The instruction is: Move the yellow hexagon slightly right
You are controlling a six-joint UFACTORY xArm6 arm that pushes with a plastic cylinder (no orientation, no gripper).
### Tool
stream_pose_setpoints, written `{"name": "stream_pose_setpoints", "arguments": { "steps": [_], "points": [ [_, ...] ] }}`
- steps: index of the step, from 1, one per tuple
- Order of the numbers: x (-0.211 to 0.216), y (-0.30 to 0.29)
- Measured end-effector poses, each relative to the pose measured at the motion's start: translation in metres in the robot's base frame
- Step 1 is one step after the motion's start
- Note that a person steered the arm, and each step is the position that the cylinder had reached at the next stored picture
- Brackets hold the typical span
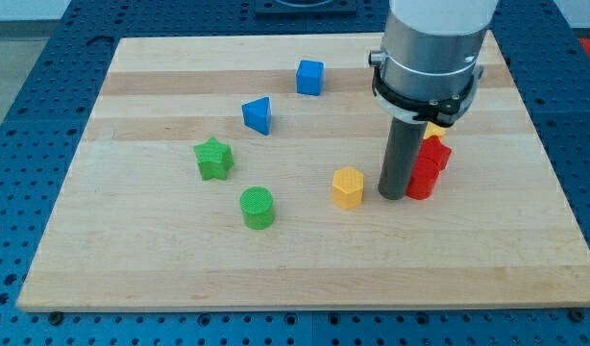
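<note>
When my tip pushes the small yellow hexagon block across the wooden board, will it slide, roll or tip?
The yellow hexagon block looks squat and flat-based, so it probably slides rather than tips. Its flat sides may let it twist under an off-centre push. My tip stands at its right, against the red blocks.

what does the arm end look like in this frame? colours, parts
A wide light-grey cylindrical housing enters from the view's top. Under it sits a black ring collar with small bolts or tabs on its rim. From the collar drops a straight dark-grey round rod, plain and unmarked, ending in my tip. No cables or labels show.
</note>
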State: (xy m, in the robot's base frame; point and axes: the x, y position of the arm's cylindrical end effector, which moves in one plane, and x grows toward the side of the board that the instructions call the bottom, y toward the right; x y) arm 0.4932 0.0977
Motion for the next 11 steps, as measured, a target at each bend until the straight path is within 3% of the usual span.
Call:
{"name": "stream_pose_setpoints", "arguments": {
  "steps": [1, 2, 4, 5, 7, 11],
  "points": [
    [0.045, -0.003],
    [0.116, -0.028],
    [0.054, -0.112],
    [0.035, -0.116],
    [0.001, -0.094],
    [-0.002, -0.040]
  ]
}}
